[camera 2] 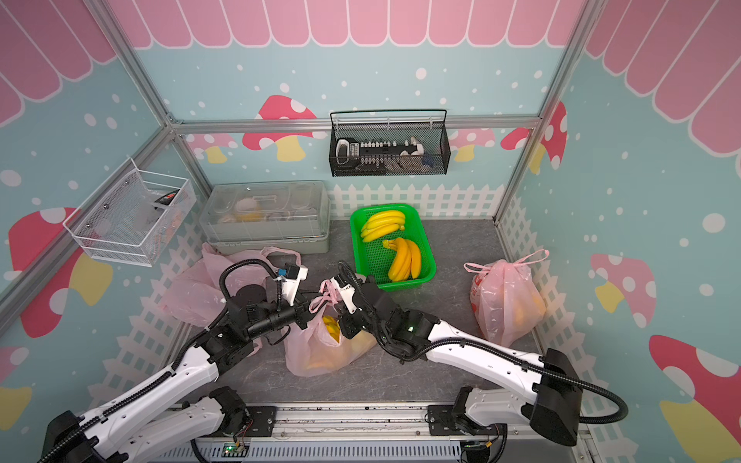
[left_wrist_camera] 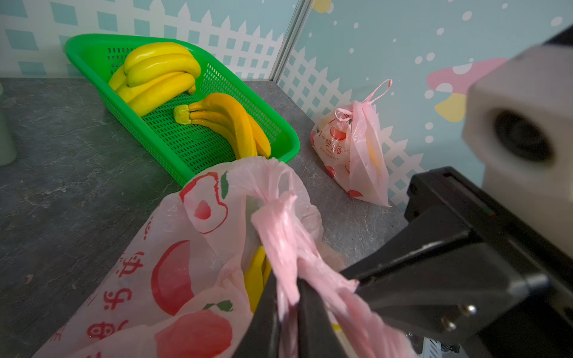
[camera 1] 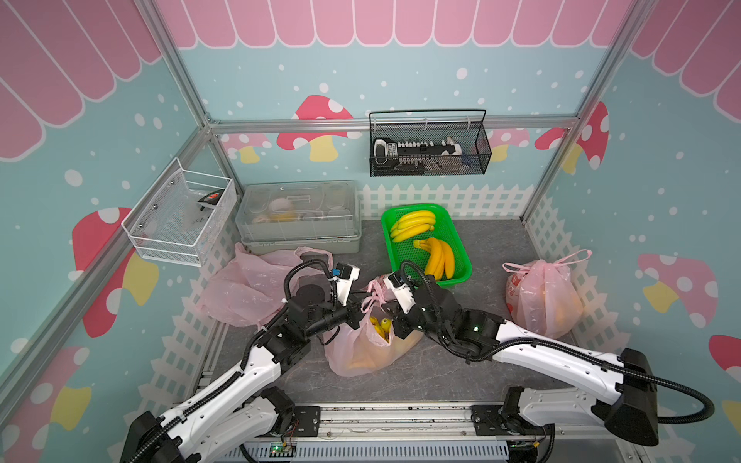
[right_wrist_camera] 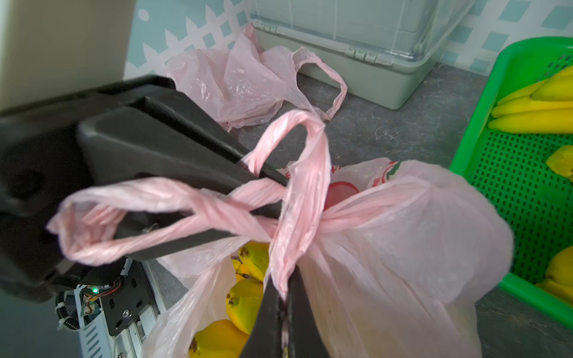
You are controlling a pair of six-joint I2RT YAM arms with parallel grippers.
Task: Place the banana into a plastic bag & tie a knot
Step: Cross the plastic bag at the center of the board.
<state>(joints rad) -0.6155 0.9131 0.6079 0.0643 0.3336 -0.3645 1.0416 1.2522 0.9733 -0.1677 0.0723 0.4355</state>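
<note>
1. The banana (right_wrist_camera: 245, 305) bunch sits inside the plastic bag (camera 1: 353, 356) at mid-surface (camera 1: 461, 381). Its long axis runs along the bag, with the dark-tipped ends toward the gaping mouth.
2. It is glossy yellow and blurred behind the pink film.
3. The left gripper (left_wrist_camera: 291, 313) clamps one handle (left_wrist_camera: 279, 241); the right gripper (right_wrist_camera: 283, 313) clamps the other, and the two handles cross.

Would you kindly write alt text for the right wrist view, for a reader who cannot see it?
The right hand and left hand each pinch a twisted handle of a pink plastic bag holding bananas, the handles crossed over its mouth. Behind lie a crumpled pink bag, a grey box and a green basket with more bananas.
</note>
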